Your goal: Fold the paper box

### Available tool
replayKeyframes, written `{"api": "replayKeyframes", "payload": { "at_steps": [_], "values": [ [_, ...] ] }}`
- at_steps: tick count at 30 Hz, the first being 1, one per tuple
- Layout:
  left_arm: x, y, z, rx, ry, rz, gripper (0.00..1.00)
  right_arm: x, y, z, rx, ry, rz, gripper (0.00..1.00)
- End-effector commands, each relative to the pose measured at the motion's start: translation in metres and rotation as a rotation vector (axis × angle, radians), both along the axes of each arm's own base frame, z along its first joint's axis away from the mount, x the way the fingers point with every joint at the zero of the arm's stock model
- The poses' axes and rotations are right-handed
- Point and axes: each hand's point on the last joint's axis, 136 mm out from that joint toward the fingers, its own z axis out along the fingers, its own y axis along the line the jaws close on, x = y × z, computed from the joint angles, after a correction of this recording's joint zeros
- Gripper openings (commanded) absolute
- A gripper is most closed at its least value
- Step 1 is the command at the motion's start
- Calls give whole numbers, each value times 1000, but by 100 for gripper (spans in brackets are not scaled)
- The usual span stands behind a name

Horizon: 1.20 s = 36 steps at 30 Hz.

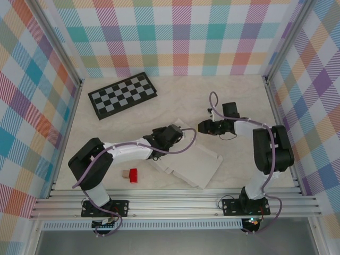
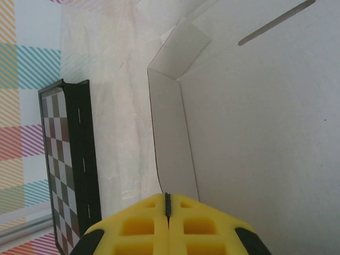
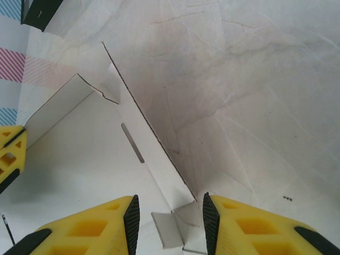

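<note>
The left fingers (image 2: 138, 226) clench a raised side flap of the paper box (image 2: 255, 133). The right fingers (image 3: 239, 223) hang released above its edge.

In the top view the left arm (image 1: 127, 150) covers the left edge of the paper box (image 1: 194, 162). Below it, a red piece (image 1: 133, 175) and a tan one (image 1: 126, 173) are too small to identify, perhaps blocks. The right wrist view cuts the checkerboard (image 3: 40, 10) to one corner, upper left.
</note>
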Motion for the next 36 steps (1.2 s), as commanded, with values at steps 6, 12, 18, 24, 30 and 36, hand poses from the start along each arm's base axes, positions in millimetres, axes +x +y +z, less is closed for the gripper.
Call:
{"api": "replayKeyframes", "payload": {
  "at_steps": [6, 12, 18, 24, 30, 36],
  "values": [
    [32, -8, 100, -24, -288, -2, 0, 7, -5, 12, -48, 0, -21, 40],
    [24, -23, 116, 146, -357, -134, 0, 27, 7, 20, 10, -86, 15, 40],
    [3, -43, 88, 260, -357, -245, 0, 35, 18, 17, 98, -123, 38, 37],
    [11, -43, 84, 257, -349, -215, 0, 8, 17, 8, 91, -94, 27, 29],
    [4, -44, 77, 262, -337, -208, 0, -22, 16, 5, 124, -64, 10, 21],
    [-4, -45, 72, 251, -327, -198, 0, -33, 22, -10, 87, -15, 29, 23]
  ]
}}
